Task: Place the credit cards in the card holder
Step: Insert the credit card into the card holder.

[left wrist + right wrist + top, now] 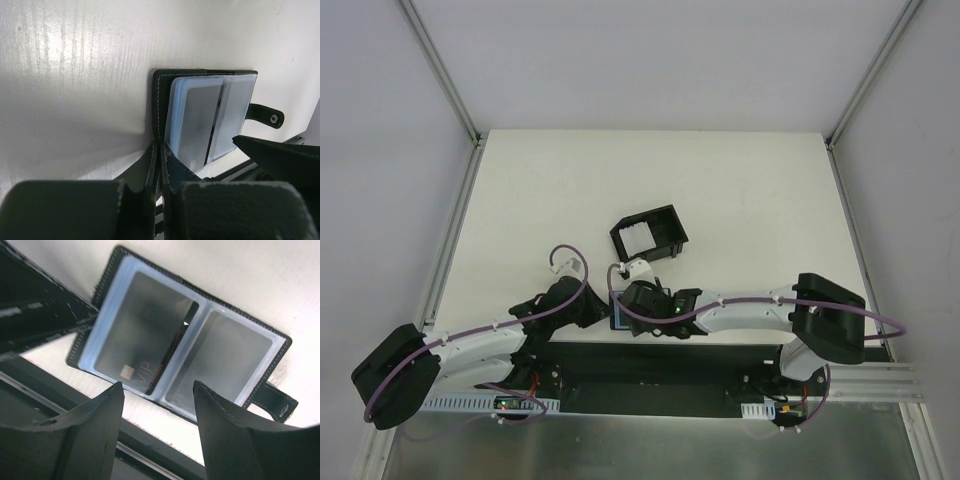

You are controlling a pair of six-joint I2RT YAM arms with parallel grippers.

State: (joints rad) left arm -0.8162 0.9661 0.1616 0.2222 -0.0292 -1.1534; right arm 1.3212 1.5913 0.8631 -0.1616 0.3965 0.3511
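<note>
The card holder [240, 347] lies open and flat on the table, its clear bluish sleeves facing up and its snap tab [277, 402] at one side. One sleeve holds a grey card marked VIP [137, 337]. My right gripper [157, 385] hangs open just above the holder's near edge with nothing between its fingers. My left gripper [161, 147] is shut, its tips touching the black cover's edge [156, 100]. In the top view only a bluish sliver of the card holder [618, 318] shows beneath both grippers. Pale credit cards [639, 238] sit inside the black box.
The black open-topped box [667, 222] stands tilted just beyond the grippers, mid-table. A white connector block [638, 268] sits on my right wrist. The table's near edge and a dark rail [150, 440] run right beside the holder.
</note>
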